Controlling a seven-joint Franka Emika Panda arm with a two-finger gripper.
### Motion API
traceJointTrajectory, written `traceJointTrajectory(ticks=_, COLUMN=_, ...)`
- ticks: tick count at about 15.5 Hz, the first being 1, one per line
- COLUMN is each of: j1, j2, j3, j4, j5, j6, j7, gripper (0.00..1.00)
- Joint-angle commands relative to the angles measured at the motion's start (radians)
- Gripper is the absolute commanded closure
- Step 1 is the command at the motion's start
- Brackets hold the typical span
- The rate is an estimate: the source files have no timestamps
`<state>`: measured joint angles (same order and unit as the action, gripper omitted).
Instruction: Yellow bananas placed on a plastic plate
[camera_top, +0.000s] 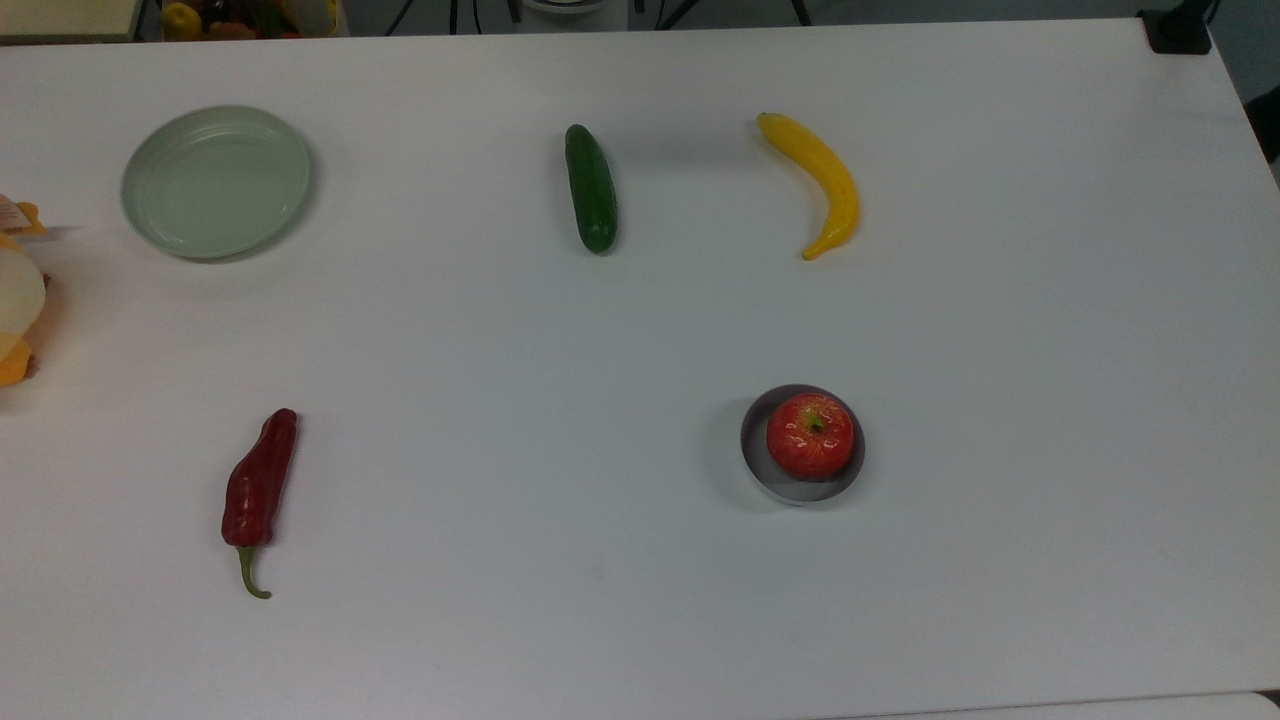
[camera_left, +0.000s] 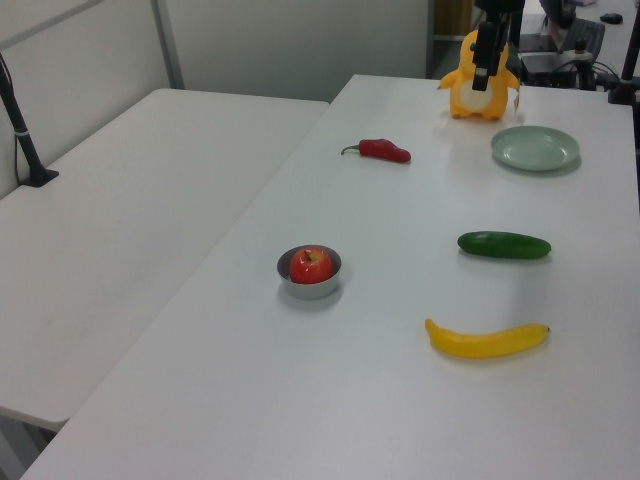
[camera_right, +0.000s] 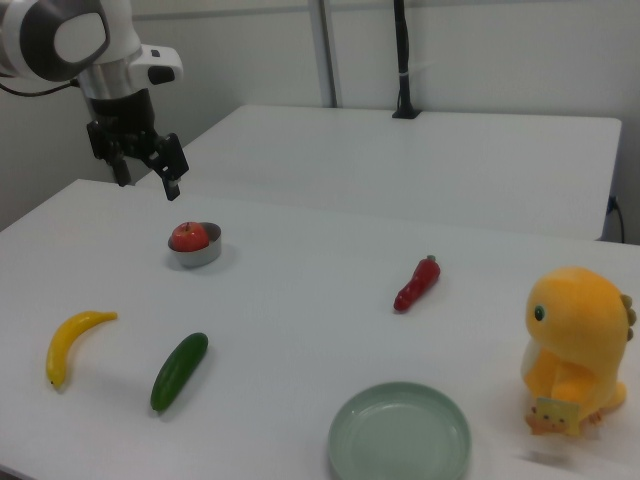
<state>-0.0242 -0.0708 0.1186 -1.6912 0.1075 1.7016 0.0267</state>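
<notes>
The yellow banana (camera_top: 820, 180) lies curved on the white table at the top view's upper right, with nothing touching it; it also shows in the left view (camera_left: 487, 340) and the right view (camera_right: 70, 340). The pale green plastic plate (camera_top: 215, 182) sits empty at the top view's upper left, a long way from the banana. The plate lies far right in the left view (camera_left: 535, 148) and at the bottom in the right view (camera_right: 400, 435). My gripper (camera_right: 148, 180) hangs open and empty well above the table, behind the apple in the right view.
A dark green cucumber (camera_top: 590, 188) lies between banana and plate. A red apple (camera_top: 810, 435) sits in a small grey dish (camera_top: 800, 492). A red chili pepper (camera_top: 260, 480) lies at the top view's lower left. A yellow plush toy (camera_right: 575, 345) stands beside the plate.
</notes>
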Motion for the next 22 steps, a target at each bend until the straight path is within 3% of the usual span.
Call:
traceJointTrajectory(ticks=1, j1=0.007, j2=-0.012, j3=-0.029, j4=-0.012, j5=0.020, j6=0.019, j7=-0.027, gripper=0.00)
traceJointTrajectory(ticks=12, j1=0.009, j2=-0.014, j3=-0.030, j4=-0.015, j5=0.017, j6=0.009, j7=-0.036, gripper=0.00)
traceJointTrajectory(ticks=19, j1=0.006, j2=-0.010, j3=-0.030, j4=-0.030, j5=0.008, j6=-0.023, j7=-0.327, gripper=0.00)
traceJointTrajectory(ticks=22, j1=0.009, j2=-0.014, j3=-0.030, j4=-0.036, j5=0.008, j6=-0.094, j7=-0.363, gripper=0.00)
